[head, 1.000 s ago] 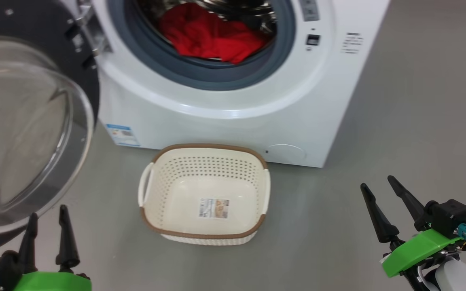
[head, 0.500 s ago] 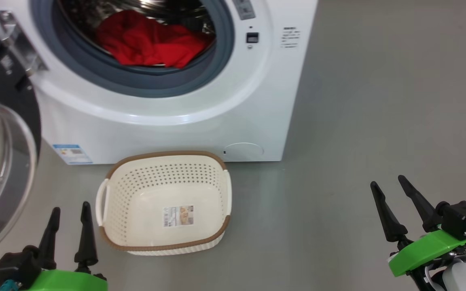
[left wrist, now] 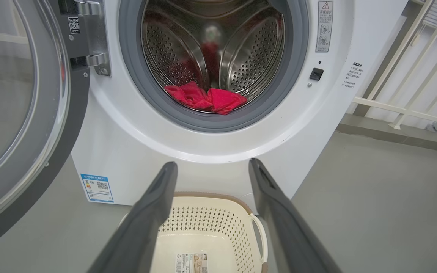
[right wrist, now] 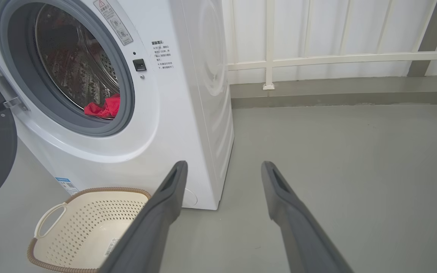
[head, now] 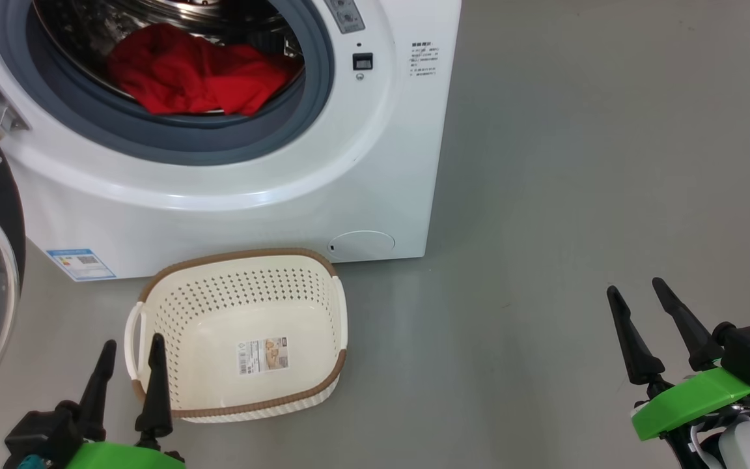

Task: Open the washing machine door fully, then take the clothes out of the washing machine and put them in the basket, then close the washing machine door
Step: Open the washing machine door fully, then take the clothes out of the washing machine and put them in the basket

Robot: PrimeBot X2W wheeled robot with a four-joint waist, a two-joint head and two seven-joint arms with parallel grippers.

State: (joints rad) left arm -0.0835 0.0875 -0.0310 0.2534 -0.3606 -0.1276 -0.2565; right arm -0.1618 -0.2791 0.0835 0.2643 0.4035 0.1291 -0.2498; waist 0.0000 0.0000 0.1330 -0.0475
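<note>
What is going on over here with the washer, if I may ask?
A two-armed robot is about to unload the washing machine. The door stands wide open, the red clothes lie in the drum, and the basket on the floor in front holds none yet. The left tool and right tool are open and hold nothing.

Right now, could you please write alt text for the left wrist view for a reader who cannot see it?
A white front-loading washing machine stands with its door swung open at the left and red clothes lying low in its steel drum. Below, the left gripper's dark fingers, spread apart, frame a cream basket holding no clothes on the grey floor.
</note>
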